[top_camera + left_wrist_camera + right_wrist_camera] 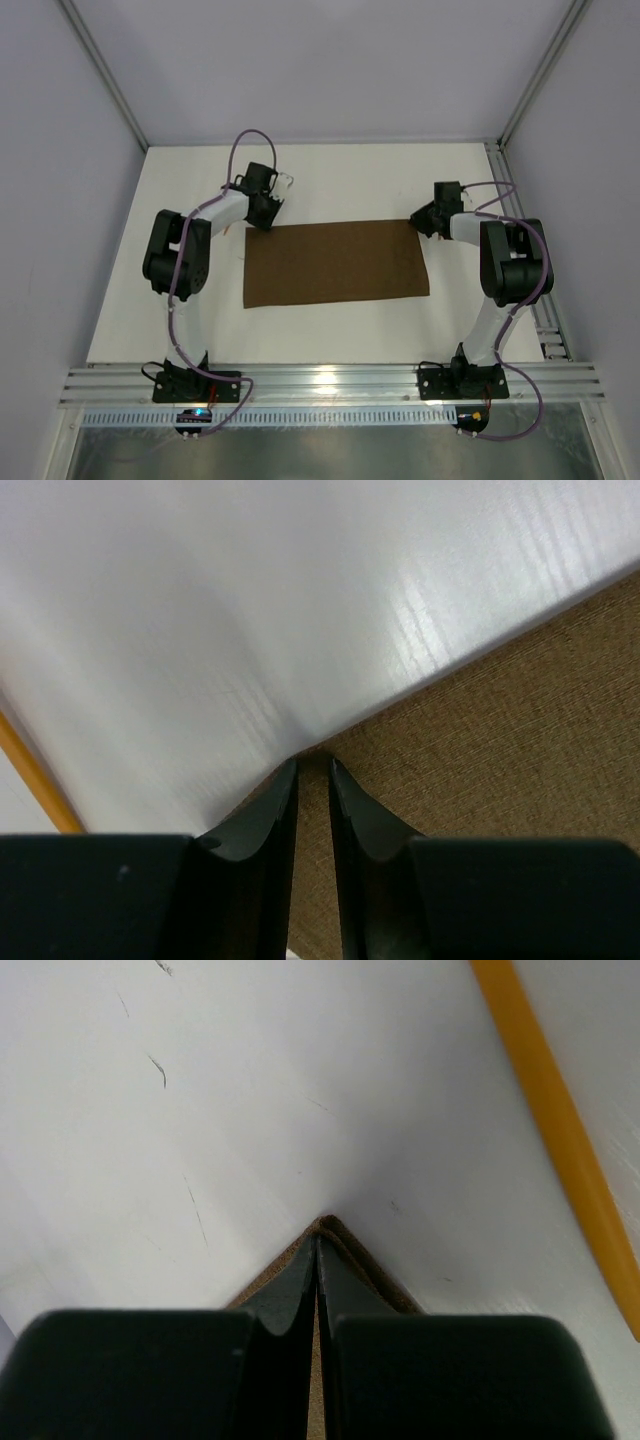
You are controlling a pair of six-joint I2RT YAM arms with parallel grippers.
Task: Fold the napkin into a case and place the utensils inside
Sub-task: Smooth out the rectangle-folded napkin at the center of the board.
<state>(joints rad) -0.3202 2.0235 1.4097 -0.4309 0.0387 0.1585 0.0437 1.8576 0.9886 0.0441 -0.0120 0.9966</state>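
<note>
The white worktop [330,180] carries the napkin [335,262], a dark brown cloth lying flat as a wide rectangle, its long edges running left to right. On the bare surface near the napkin's far left corner lies an orange utensil [30,770], not touching the cloth. A second orange utensil [560,1130] lies off the far right corner, also apart from it.

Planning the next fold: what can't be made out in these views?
Orange strip in right wrist view, another in left wrist view: cut off by frame edges; which utensil, unclear.
Napkin far corners: under left arm and right arm in top view.
</note>
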